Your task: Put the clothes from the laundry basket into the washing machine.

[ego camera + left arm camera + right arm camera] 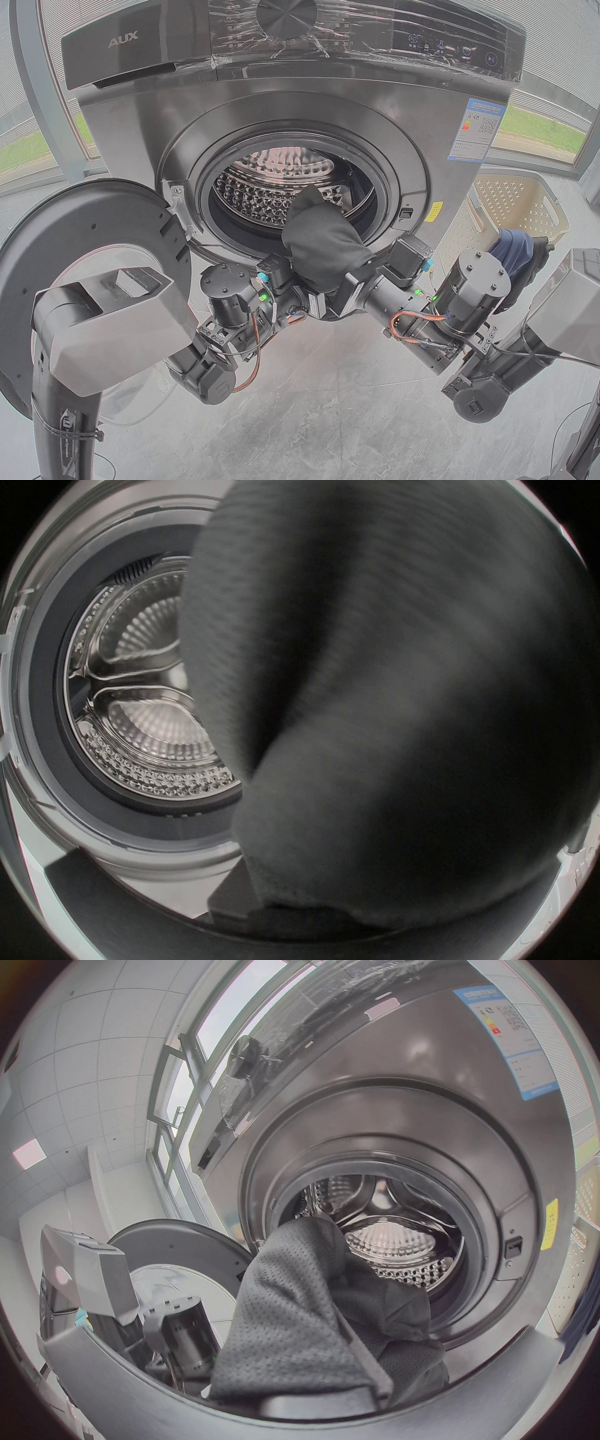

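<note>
garment (322, 240): black, at mouth of washer (156, 119), 6 o'clock.
left gripper (310, 294): under garment; state can't be told.
right gripper (344, 284): likewise.

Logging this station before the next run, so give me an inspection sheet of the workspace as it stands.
Surface: grey tiled floor.
Job's things: washing machine with door swung open at robot's left; black garment at the drum mouth; laundry basket right of machine, blue garment at its rim.
Clutter: nothing seen.
Claws: left claw and right claw under the black garment; state of both can't be told.
Cables: orange wiring looped at both wrists.
Surroundings: windows, grass outside.
</note>
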{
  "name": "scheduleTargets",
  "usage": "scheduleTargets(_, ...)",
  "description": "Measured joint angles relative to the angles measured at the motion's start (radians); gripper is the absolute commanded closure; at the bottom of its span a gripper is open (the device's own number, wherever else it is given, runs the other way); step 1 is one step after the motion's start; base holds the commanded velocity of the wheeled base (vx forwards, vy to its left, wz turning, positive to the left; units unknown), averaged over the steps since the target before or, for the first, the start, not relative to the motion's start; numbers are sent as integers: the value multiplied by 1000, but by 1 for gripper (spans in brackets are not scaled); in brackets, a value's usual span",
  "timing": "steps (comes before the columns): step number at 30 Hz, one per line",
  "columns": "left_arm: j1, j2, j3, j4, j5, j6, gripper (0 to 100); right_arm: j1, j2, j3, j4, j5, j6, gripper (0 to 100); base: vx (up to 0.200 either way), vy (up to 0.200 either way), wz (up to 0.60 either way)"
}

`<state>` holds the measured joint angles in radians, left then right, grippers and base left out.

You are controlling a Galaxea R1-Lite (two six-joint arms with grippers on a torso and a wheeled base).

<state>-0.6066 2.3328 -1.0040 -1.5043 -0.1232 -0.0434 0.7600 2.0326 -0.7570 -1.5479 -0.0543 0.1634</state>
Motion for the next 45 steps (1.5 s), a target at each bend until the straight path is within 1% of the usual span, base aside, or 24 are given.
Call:
scheduleTargets(3,6,-19,-5,-1,6,-8,100,-17,-6,24,-1,0,9,100,0,0,0)
scheduleTargets(6,10,-57,10,0,12,-20,100,-50,-13,52,-2,0,20,100,0,0,0)
scheduleTargets(9,10,-89,27,-1,25,-30,100,-67,-14,78,-2,0,27,100,0,0,0)
scheduleTargets(12,10,-128,46,-1,43,-44,100,-76,-13,105,-1,1,29,100,0,0,0)
scheduleTargets(16,10,-172,75,-1,50,-61,100,-77,0,122,-1,3,30,100,0,0,0)
scheduleTargets(17,10,-180,83,-1,50,-64,100,-76,3,124,-1,4,29,0,0,0,0)
scheduleTargets(24,4,-222,136,-17,76,-69,100,-58,14,149,0,7,15,0,0,0,0)
scheduleTargets(27,4,-235,162,-24,91,-66,100,-53,13,187,0,16,4,0,0,0,0)
scheduleTargets(30,3,-256,201,-29,112,-60,100,-48,3,265,1,44,-13,0,0,0,0)
scheduleTargets(33,2,-295,269,-32,127,-55,100,-31,-16,364,2,87,-26,0,0,0,0)
scheduleTargets(36,-1,-344,368,-34,134,-52,100,-10,-43,440,1,122,-36,0,0,0,0)
scheduleTargets(40,-11,-427,515,-36,140,-50,100,19,-100,540,1,194,-46,0,0,0,0)
scheduleTargets(43,-18,-474,582,-38,139,-53,100,25,-135,585,3,215,-52,0,0,0,0)
scheduleTargets(45,-20,-491,601,-38,132,-54,100,17,-148,591,4,220,-55,0,0,0,0)
